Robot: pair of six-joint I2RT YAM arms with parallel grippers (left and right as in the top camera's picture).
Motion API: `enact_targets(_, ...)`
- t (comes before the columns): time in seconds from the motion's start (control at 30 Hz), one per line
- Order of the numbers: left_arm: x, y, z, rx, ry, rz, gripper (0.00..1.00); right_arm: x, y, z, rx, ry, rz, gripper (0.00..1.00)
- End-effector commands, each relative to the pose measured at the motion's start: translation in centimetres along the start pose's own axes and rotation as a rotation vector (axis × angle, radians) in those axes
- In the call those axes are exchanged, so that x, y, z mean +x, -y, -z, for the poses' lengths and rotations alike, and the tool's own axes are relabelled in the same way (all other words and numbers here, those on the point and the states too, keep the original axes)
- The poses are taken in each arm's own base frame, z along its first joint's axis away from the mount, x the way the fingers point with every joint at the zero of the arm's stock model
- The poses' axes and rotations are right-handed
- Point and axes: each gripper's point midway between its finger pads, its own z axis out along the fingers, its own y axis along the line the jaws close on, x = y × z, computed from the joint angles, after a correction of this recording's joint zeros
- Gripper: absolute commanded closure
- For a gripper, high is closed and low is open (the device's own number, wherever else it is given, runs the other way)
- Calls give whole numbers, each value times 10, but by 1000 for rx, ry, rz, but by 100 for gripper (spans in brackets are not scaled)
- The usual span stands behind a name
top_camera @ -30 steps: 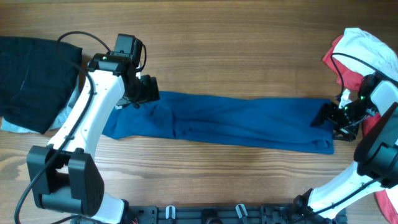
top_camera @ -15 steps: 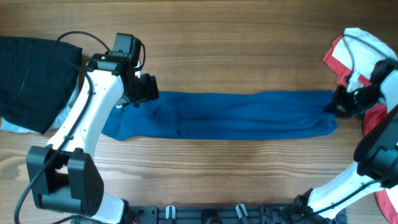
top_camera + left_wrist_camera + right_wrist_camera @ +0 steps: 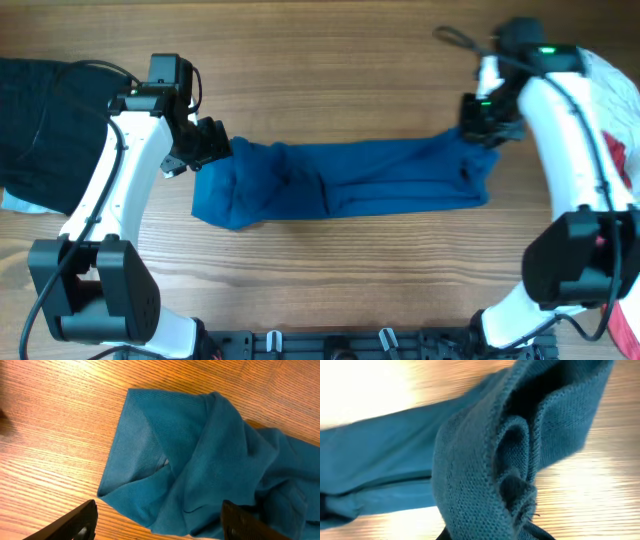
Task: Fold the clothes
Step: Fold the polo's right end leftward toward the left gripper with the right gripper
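Observation:
The clothes, a deep-blue shirt [image 3: 350, 185], lie as a long folded strip across the middle of the wooden table. Their left end is bunched and rumpled [image 3: 175, 450]. My left gripper [image 3: 216, 150] hovers over that left end, open; in the left wrist view its two dark fingers [image 3: 75, 522] straddle the fabric without touching it. My right gripper [image 3: 482, 128] is shut on the shirt's right end and holds it lifted off the table. The right wrist view shows a thick wad of blue knit [image 3: 490, 460] pinched in the jaws, close to the lens.
A black folded garment [image 3: 50, 120] lies at the left edge with a pale cloth [image 3: 15, 202] under it. A red-and-white shirt [image 3: 612, 95] sits at the right edge, behind the right arm. Arm bases stand along the table's front edge.
The right gripper shut on the shirt's right end and carried it up and to the left, shortening the strip. The left end bunched up. The left arm shifted slightly left.

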Motion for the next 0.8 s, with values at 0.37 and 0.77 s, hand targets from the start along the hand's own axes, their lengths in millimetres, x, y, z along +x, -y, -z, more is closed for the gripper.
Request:
enact_targets(0.37,2,0,3,7,-5,-5,21,50,-89,-68,45,-139,121,33)
enact_targets(0.77,7,-2,3,2,-26,-4,20,38,-43,-62,215,-90,-74,38)
